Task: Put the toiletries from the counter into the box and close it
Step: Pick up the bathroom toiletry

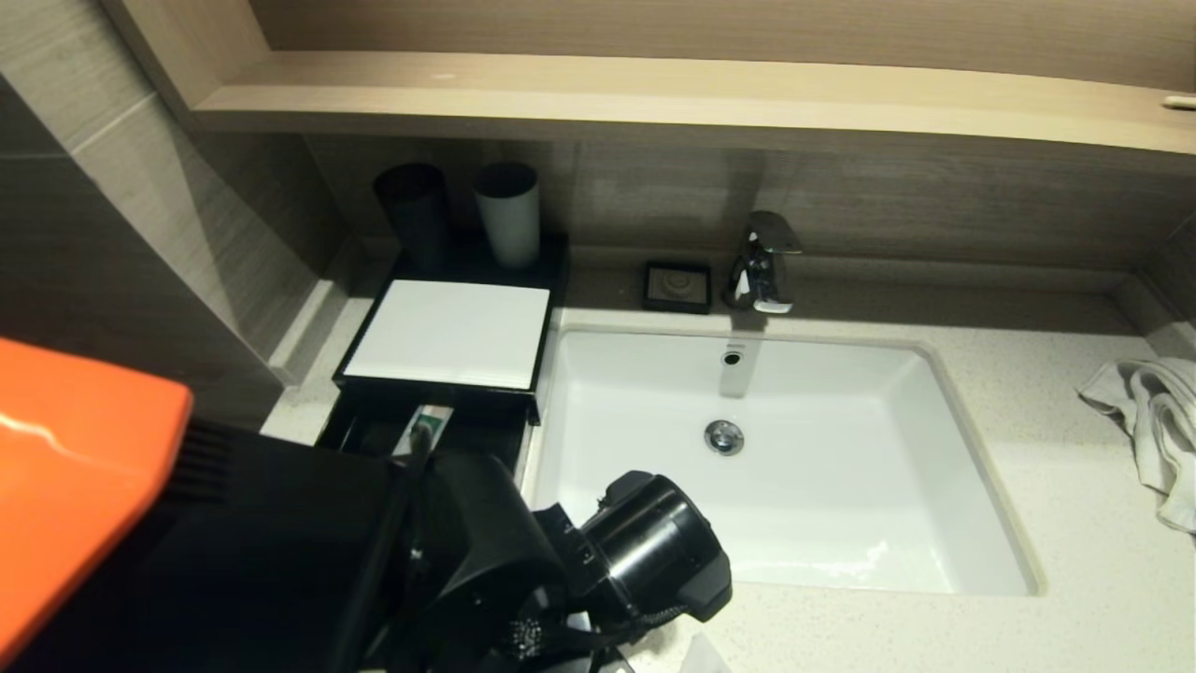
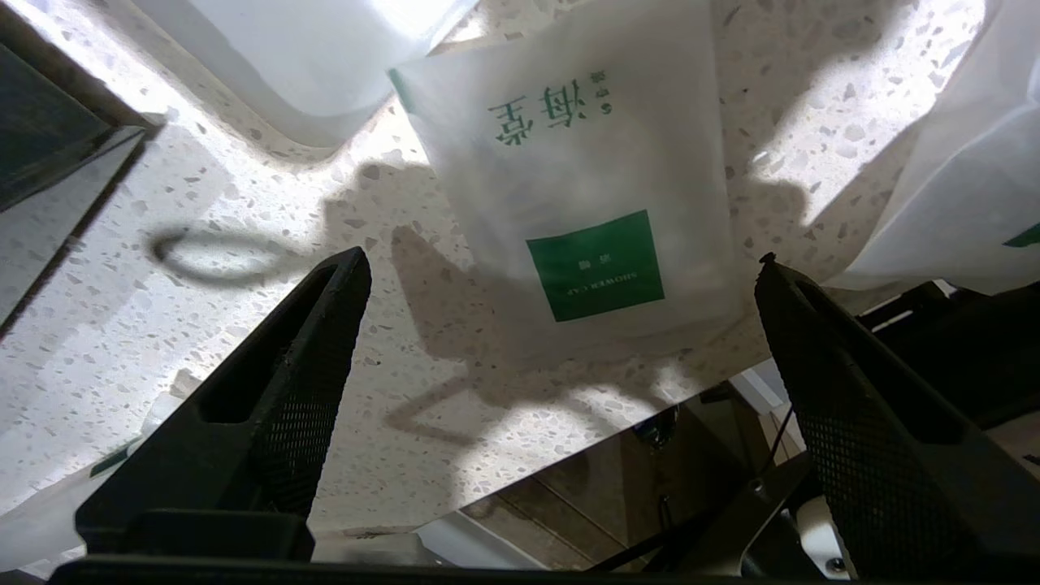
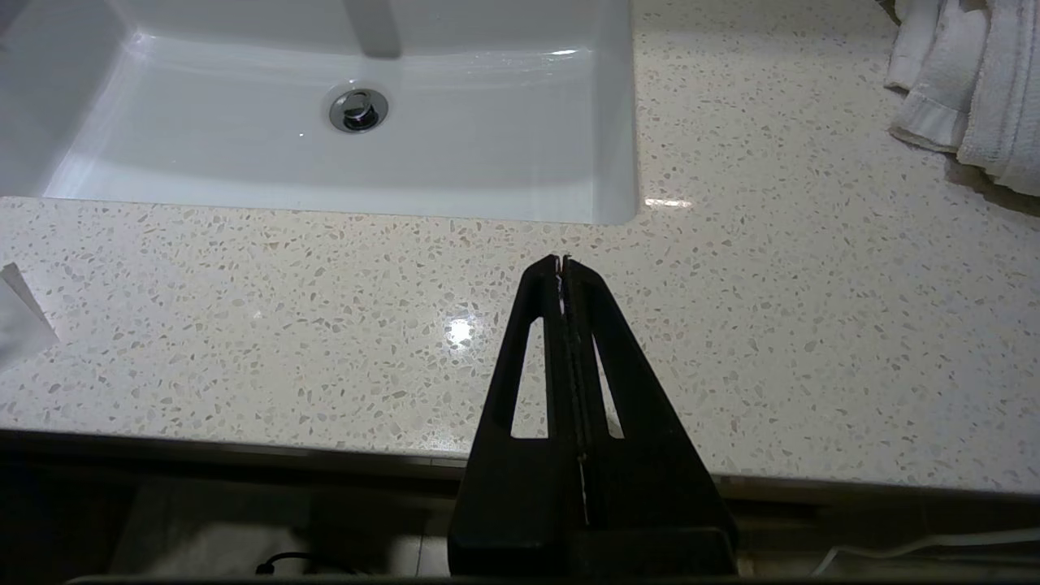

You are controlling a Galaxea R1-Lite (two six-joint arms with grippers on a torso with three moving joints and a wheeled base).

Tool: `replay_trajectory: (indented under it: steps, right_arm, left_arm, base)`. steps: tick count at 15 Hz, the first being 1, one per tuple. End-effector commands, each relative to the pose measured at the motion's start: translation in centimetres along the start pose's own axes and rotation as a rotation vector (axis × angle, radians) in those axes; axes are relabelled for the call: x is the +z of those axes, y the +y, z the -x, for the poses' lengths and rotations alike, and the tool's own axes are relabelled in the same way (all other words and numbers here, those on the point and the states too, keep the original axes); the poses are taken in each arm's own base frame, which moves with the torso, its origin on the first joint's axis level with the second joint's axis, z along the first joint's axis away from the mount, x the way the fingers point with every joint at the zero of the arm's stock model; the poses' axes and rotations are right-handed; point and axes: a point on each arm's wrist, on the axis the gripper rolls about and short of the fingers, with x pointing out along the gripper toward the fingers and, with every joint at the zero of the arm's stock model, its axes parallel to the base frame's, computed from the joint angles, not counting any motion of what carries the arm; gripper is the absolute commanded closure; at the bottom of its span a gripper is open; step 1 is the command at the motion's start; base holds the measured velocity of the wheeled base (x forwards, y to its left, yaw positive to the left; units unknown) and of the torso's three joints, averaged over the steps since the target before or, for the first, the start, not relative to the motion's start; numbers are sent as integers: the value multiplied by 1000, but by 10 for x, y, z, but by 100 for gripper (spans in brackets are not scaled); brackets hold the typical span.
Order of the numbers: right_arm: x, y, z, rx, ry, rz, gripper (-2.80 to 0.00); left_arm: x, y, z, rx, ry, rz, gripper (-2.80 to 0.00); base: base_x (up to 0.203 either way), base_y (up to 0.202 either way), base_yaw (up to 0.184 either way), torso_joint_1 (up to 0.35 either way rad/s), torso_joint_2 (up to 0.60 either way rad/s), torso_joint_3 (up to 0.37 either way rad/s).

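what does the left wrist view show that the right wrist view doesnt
Only the left wrist view shows the flat packet with the green square label lying on the counter, a second packet at the edge, a corner of the black box, and the left end effector open above the labelled packet.

Only the right wrist view shows the basin drain, the towel, and the right end effector shut, holding nothing.

Both show the speckled counter and part of the white basin.
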Motion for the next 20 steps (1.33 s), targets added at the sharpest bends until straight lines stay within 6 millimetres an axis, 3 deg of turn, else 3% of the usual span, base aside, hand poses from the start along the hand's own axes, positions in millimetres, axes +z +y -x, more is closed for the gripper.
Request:
replay_trajectory:
  steps: [1, 20]
  right_arm:
    - [0, 0, 0, 0, 0, 0, 0]
    - [0, 0, 0, 0, 0, 0, 0]
  left_arm:
    - [0, 0, 0, -17, 12, -3, -280]
    - [3, -5, -5, -77, 29, -12, -280]
  base:
    - [0, 0, 0, 0, 0, 0]
    - [0, 0, 0, 0, 0, 0]
